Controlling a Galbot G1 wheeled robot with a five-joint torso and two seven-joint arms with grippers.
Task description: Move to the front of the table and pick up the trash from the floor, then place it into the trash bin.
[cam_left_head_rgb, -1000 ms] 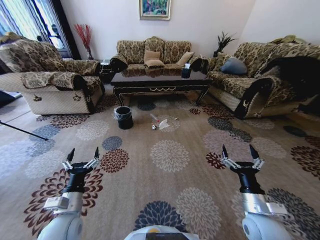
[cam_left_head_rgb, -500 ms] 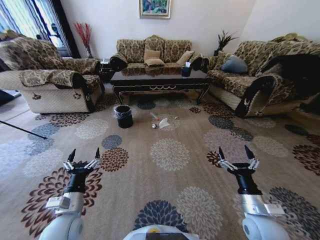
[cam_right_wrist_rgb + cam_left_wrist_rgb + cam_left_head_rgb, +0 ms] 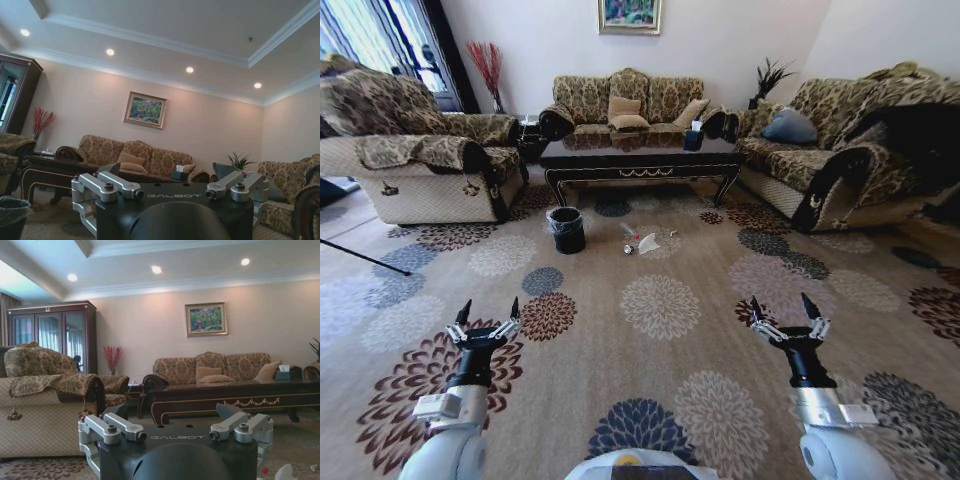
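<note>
The dark brown table (image 3: 638, 159) stands far ahead between the sofas, also seen in the left wrist view as a table (image 3: 235, 395). The black trash bin (image 3: 566, 229) with a clear liner sits on the carpet in front of its left end. To the bin's right lies the trash (image 3: 642, 243): crumpled white paper, a small silvery can and a thin white stick. My left gripper (image 3: 488, 319) and right gripper (image 3: 786, 316) are both open and empty, held high over the carpet, well short of the trash.
A patterned armchair (image 3: 420, 165) is at the left, a sofa (image 3: 840, 160) at the right, another sofa (image 3: 628, 105) behind the table. A thin dark rod (image 3: 365, 260) lies on the floor at far left. Floral carpet stretches between me and the trash.
The whole view has shifted a little, so the camera moved. The right gripper has drifted slightly left and down in the picture. The left gripper holds its place.
</note>
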